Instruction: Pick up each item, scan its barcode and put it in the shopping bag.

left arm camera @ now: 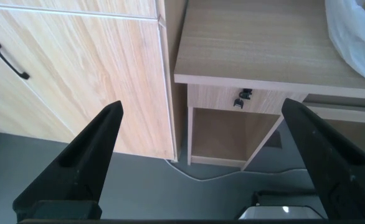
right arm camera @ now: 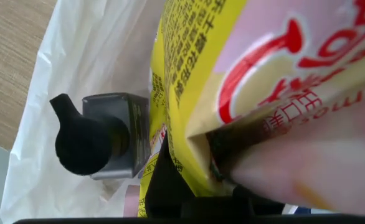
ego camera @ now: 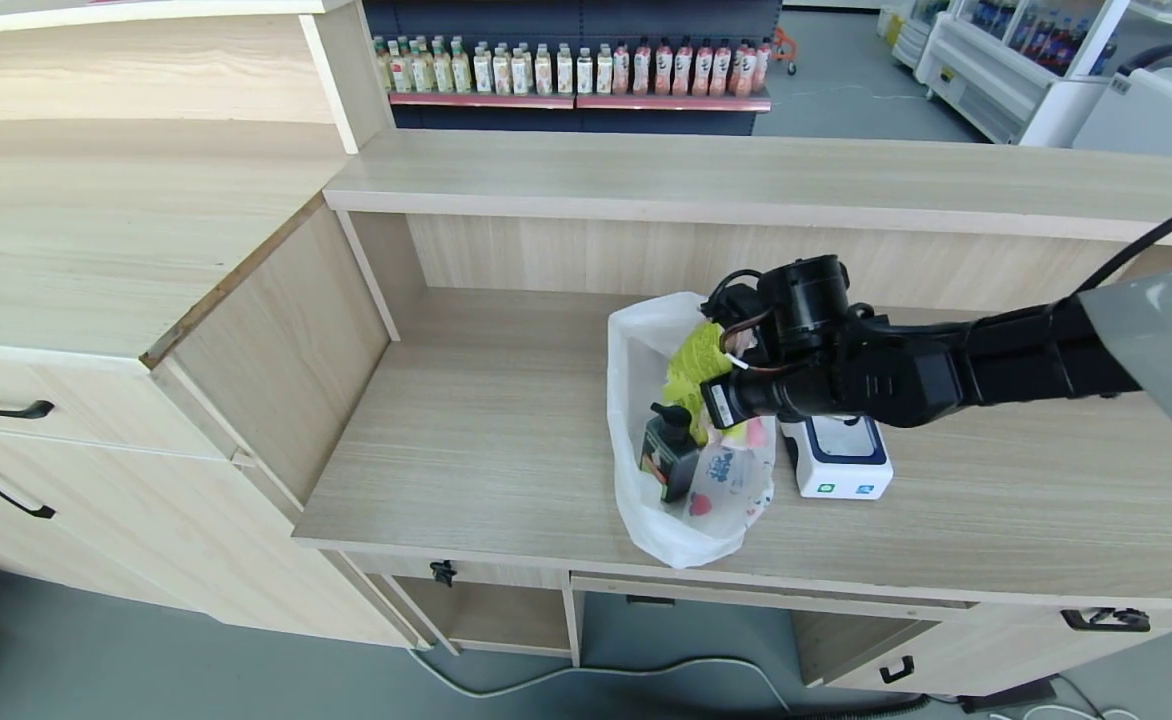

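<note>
R claw point(ego camera: 721, 400) clamped on yellow-pink snack packet point(right arm camera: 263, 93), held in mouth of shopping bag point(ego camera: 646, 330), prob. for drop-in next to pump bottle point(ego camera: 668, 455) inside. Scanner point(ego camera: 839, 465) just beside bag. L claw point(left arm camera: 202, 106) spread, empty, well apart from bag, likely parked clear.

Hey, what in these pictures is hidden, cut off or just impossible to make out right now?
- Head view: the far end of the scanner is hidden under the right arm.
- Right wrist view: the snack packet is cut off by the picture's edges, and no barcode can be made out.
- Right wrist view: one side of the pump bottle is hidden behind the snack packet.
- Left wrist view: the shopping bag is cut off at the edge.
</note>
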Available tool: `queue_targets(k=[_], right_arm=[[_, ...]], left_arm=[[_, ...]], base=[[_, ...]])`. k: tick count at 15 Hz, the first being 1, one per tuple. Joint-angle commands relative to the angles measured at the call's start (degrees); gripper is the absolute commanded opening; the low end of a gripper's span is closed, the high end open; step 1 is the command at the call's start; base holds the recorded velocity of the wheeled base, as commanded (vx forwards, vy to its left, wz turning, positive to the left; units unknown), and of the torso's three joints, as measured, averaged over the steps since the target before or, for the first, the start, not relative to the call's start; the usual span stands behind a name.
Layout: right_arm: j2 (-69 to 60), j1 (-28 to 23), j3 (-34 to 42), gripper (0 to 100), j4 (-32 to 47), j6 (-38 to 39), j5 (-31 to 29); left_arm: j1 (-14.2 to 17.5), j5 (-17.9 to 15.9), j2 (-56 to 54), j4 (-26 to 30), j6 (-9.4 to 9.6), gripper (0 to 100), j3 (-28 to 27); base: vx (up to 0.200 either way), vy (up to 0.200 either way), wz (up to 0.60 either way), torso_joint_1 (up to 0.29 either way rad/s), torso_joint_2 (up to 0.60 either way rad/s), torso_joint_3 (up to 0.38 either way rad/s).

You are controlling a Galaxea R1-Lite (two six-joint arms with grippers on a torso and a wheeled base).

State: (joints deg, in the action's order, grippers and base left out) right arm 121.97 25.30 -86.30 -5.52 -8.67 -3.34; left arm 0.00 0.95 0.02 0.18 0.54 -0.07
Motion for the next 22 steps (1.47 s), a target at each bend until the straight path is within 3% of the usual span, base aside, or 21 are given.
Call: queue_targets(k=[1, 8, 11, 14, 16, 17, 20, 22], right_arm=[[2.0, 0.1, -0.6, 100, -0.3, 0.2, 0.2], [-3.7, -0.9, -0.8, 100, -6.6, 4.0, 5.1], [-15.2, -3.9, 4.9, 100, -6.5, 5.1, 5.0], [-43.5, -7.9, 31.8, 100, -5.4, 4.4, 3.5], [-57.0, -7.6, 46.5, 100, -5.4, 4.2, -9.0], [-62.6, -7.2, 52.5, 100, -5.4, 4.3, -12.5], [-82.4, -10.4, 72.6, 100, -5.0, 3.8, -13.1], [-95.2, -14.7, 80.8, 100, -3.4, 2.7, -12.4]], left_arm=[[0.0, 0.0, 0.0, 0.0, -0.01, 100, 0.1], [0.0, 0.0, 0.0, 0.0, -0.01, 100, 0.0], [0.0, 0.0, 0.0, 0.0, -0.01, 100, 0.0], [0.0, 0.0, 0.0, 0.0, -0.01, 100, 0.0], [0.0, 0.0, 0.0, 0.0, -0.01, 100, 0.0], [0.0, 0.0, 0.0, 0.0, -0.01, 100, 0.0], [0.0, 0.0, 0.0, 0.0, -0.01, 100, 0.0], [0.0, 0.0, 0.0, 0.0, 0.08, 100, 0.0]], base=[[0.0, 0.0, 0.0, 0.0, 0.0, 0.0], [0.0, 0.0, 0.0, 0.0, 0.0, 0.0], [0.0, 0.0, 0.0, 0.0, 0.0, 0.0], [0.0, 0.0, 0.0, 0.0, 0.0, 0.0], [0.0, 0.0, 0.0, 0.0, 0.0, 0.0], [0.0, 0.0, 0.0, 0.0, 0.0, 0.0], [0.0, 0.0, 0.0, 0.0, 0.0, 0.0], [0.0, 0.0, 0.0, 0.0, 0.0, 0.0]])
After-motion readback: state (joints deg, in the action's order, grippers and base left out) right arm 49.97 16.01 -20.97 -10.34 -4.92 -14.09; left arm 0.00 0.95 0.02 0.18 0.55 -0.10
